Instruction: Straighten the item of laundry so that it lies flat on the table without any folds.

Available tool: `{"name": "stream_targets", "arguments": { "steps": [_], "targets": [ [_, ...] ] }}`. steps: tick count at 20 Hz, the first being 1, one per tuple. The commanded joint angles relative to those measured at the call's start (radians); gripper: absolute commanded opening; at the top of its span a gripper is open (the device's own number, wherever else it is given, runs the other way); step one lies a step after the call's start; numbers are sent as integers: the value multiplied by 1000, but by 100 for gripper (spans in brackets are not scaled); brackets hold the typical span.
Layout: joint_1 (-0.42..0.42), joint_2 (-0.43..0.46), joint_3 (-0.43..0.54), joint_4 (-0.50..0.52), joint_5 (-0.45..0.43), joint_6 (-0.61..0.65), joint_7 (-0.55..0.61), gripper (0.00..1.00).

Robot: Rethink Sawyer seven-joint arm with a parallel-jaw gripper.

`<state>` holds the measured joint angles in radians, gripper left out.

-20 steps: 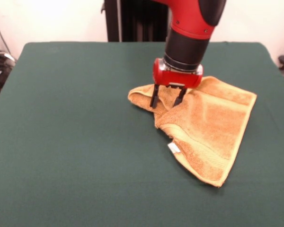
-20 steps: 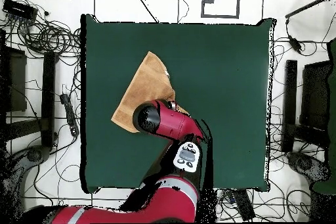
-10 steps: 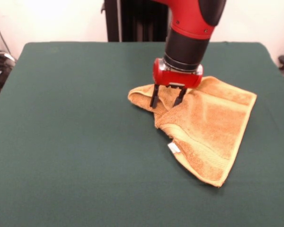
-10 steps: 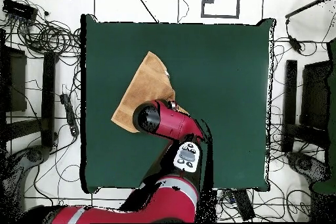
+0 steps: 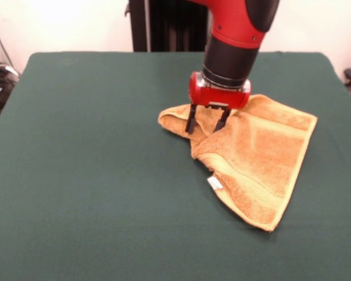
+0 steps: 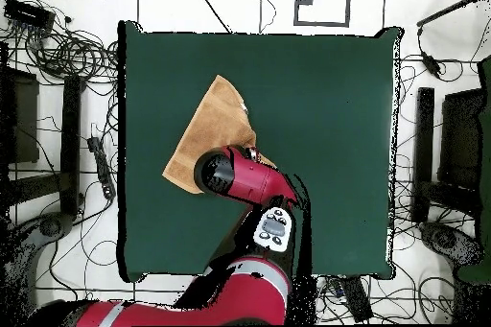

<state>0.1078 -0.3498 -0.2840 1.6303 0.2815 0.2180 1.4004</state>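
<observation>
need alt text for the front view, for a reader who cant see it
A red and black robot arm reaches down with its gripper open, fingers at the bunched corner of an orange-yellow towel. The towel lies partly folded on a dark green table, a small white tag at its near edge.

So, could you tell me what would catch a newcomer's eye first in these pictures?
Most likely the orange-yellow towel, bright against the dark green table, lying right of centre in the front view with its left part folded over and bunched. Next, the big red and black arm coming down from above, its open gripper planted on that bunched left part. A small white tag shows at the towel's near-left edge.
</observation>
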Motion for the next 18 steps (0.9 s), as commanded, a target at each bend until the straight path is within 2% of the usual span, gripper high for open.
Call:
{"name": "stream_targets", "arguments": {
  "steps": [1,4,5,6,18],
  "targets": [
    [10,39,98,41,48,25,266,100],
    [20,43,83,24,40,38,255,100],
    [26,46,74,18,45,79,257,100],
    [28,45,72,19,46,86,259,0],
    [22,44,82,21,46,71,257,0]
  ]
}}
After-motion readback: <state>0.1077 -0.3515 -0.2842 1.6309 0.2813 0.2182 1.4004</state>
